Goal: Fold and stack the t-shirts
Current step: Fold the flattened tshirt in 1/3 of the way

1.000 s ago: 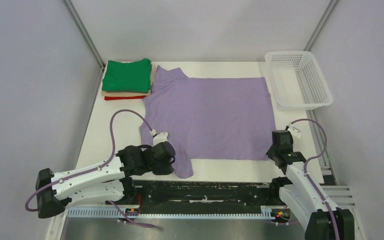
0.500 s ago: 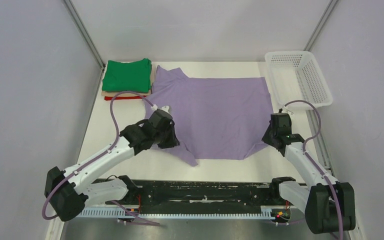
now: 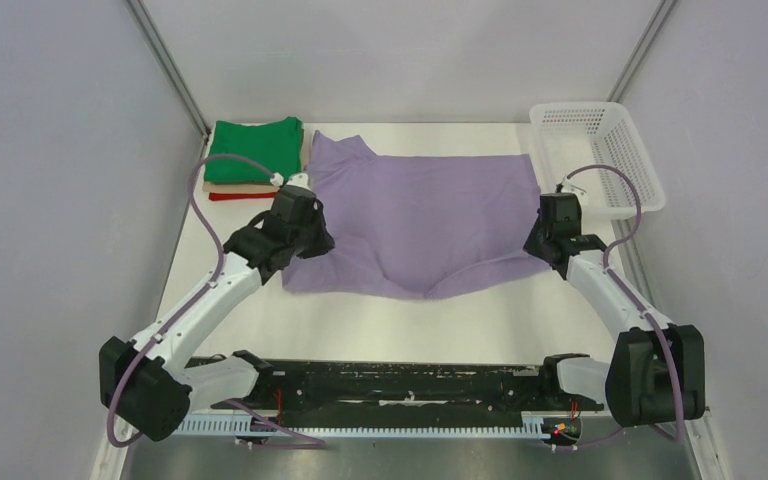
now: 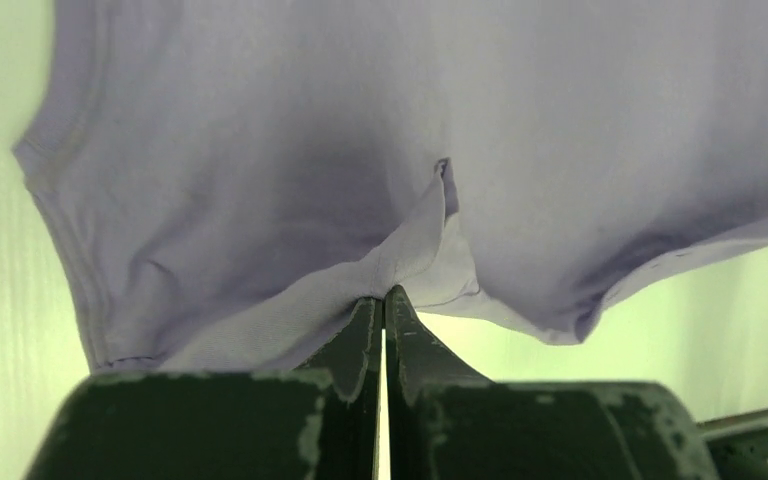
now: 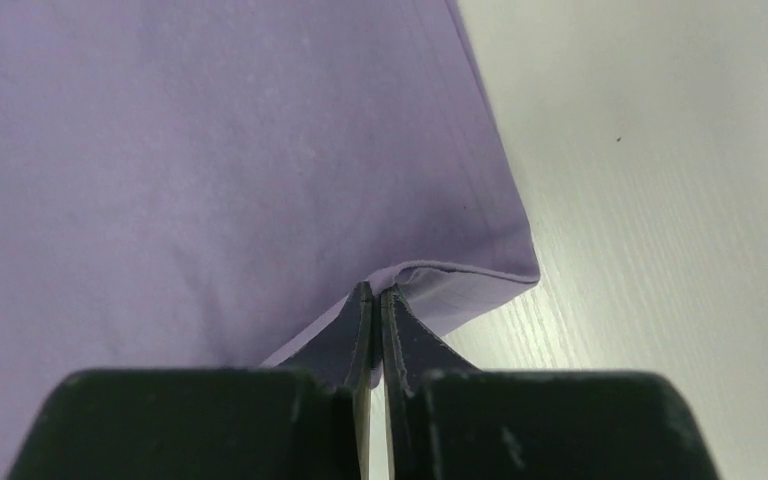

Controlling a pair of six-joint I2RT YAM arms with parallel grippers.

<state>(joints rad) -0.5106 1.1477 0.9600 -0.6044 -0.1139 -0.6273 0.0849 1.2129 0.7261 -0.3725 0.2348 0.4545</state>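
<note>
In the overhead view the left arm runs from its base at the lower left on a long diagonal up toward centre-left, with the wrist at the left side of the lavender t-shirt (image 3: 420,205). The left gripper (image 3: 307,245) has its fingers pressed together on a pinch of that shirt's edge. The left wrist view shows the left gripper (image 4: 382,296) with a ridge of pale cloth squeezed between the tips and the lavender t-shirt (image 4: 260,140) spread beyond them.

The right arm rises from the lower right corner and its forearm slants up and left to the shirt's right side. The right gripper (image 3: 537,245) is likewise clamped on cloth. In its own camera the right gripper (image 5: 373,292) nips a doubled-over corner of the lavender t-shirt (image 5: 160,150) (the bare table fills the right of that frame).

Between the two grips the shirt's near edge sags in a shallow curve toward the frame's centre, and the far part lies flat on the white table (image 3: 520,320).

At upper left is a folded stack, with the green t-shirt (image 3: 255,150) on top, the tan t-shirt (image 3: 250,186) under it and the red t-shirt (image 3: 245,196) lowest, just beside the lavender sleeve. The white mesh basket (image 3: 632,160) stands at upper right, near the shirt's far right corner.
</note>
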